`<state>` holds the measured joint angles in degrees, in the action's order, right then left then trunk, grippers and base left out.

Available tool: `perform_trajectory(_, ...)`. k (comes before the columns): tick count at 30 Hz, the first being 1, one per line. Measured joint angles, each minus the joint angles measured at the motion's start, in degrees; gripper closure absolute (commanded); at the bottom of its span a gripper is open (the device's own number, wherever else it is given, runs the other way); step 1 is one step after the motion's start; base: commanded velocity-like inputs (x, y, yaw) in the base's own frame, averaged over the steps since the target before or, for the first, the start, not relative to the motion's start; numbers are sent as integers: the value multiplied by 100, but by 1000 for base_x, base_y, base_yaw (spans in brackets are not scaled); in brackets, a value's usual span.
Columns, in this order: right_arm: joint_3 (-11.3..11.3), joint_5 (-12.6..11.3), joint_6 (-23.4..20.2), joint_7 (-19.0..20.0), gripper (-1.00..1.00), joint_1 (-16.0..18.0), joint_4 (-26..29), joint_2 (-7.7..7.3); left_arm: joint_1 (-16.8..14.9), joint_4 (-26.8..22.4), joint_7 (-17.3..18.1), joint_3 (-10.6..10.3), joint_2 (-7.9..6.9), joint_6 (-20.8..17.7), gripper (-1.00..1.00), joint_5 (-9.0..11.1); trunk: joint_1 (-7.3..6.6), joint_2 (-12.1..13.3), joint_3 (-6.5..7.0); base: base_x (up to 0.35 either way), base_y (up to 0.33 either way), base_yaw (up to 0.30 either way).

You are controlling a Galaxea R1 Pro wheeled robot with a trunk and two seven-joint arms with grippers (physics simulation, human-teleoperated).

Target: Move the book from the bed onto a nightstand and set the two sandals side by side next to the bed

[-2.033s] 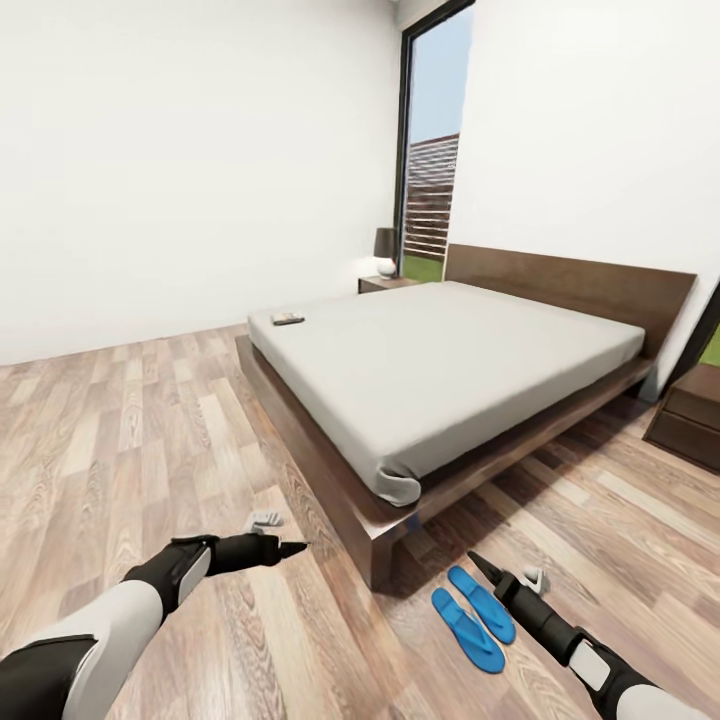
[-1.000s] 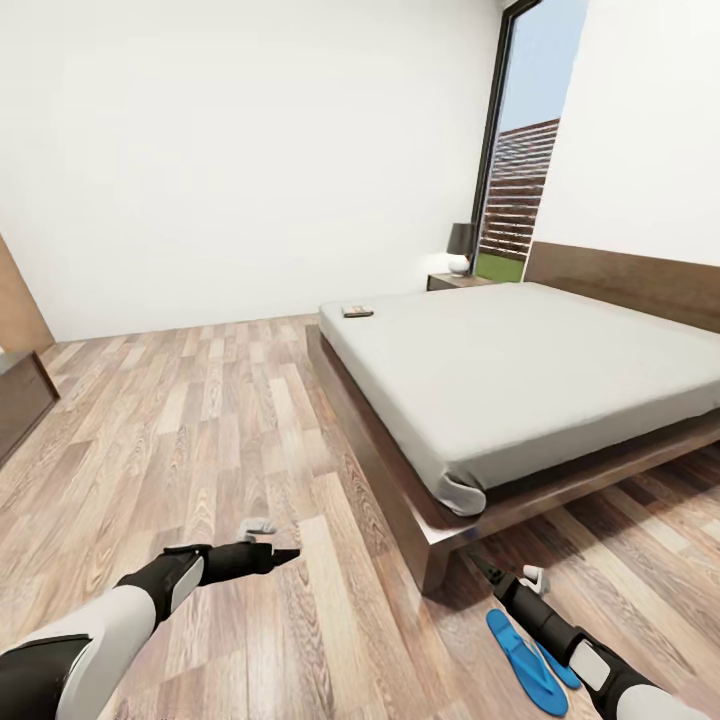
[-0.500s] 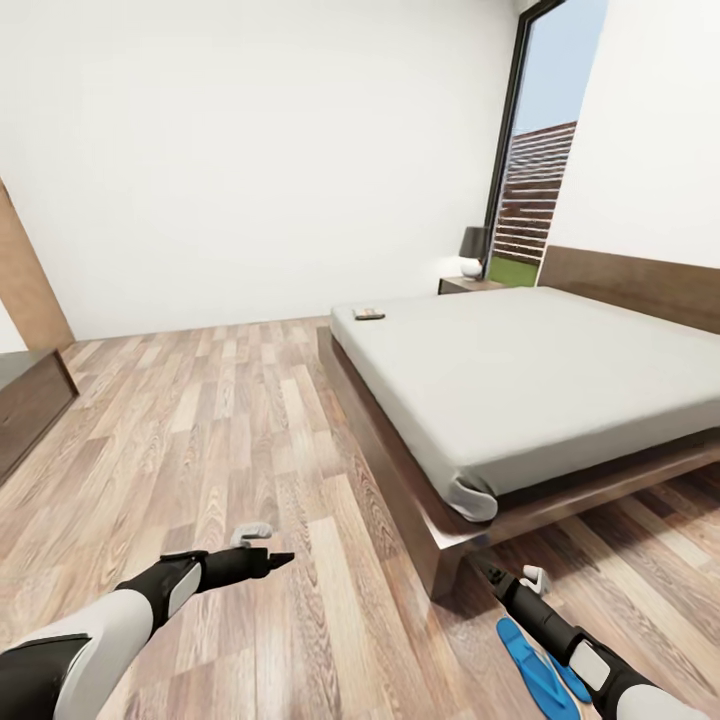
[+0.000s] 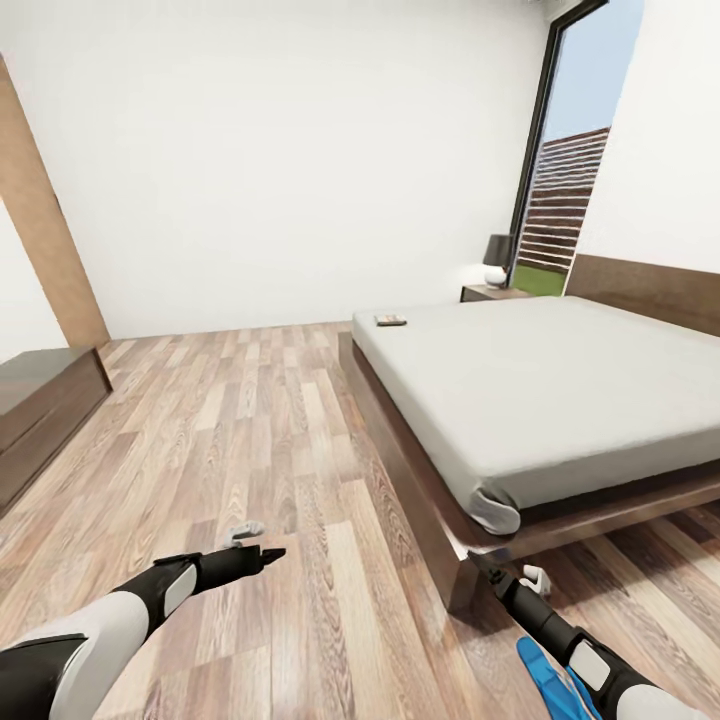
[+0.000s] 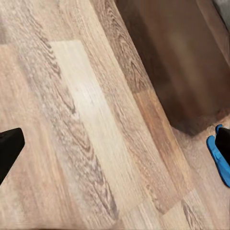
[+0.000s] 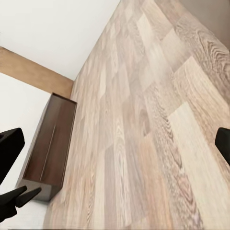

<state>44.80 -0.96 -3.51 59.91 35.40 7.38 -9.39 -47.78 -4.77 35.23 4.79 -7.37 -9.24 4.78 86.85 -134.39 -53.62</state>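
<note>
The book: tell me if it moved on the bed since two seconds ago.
No. The book lies at the same far corner of the bed; the camera turned, so the picture shifted.

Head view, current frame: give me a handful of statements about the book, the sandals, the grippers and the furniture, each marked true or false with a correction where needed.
1. The book lies on the bed near its far corner. True.
2. The right gripper is holding a blue sandal. False: its fingers are empty; a sandal lies on the floor beside that arm.
3. A lamp stands on the nightstand by the window. True.
4. The left gripper hovers over the mattress. False: it is over bare wood floor, away from the bed.
5. The book rests on the nightstand. False: it is on the mattress.
</note>
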Motion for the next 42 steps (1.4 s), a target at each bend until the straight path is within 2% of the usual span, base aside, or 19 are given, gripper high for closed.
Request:
perform_trajectory(7,0,0,3,9,-100,0,0,0,0,4,-340,-2,35,-8,-100,148,0,0,52,0,0,162)
perform_trajectory(14,0,0,8,16,-100,0,0,0,0,5,-401,-3,41,-9,-100,298,0,0,103,0,0,163)
perform_trajectory(26,0,0,2,9,-100,0,0,0,0,5,-445,-4,64,-3,-100,330,0,0,179,0,0,164)
perform_trajectory(42,0,0,1,11,-100,0,0,0,-1,6,-742,-4,142,7,-100,330,0,0,264,0,0,158)
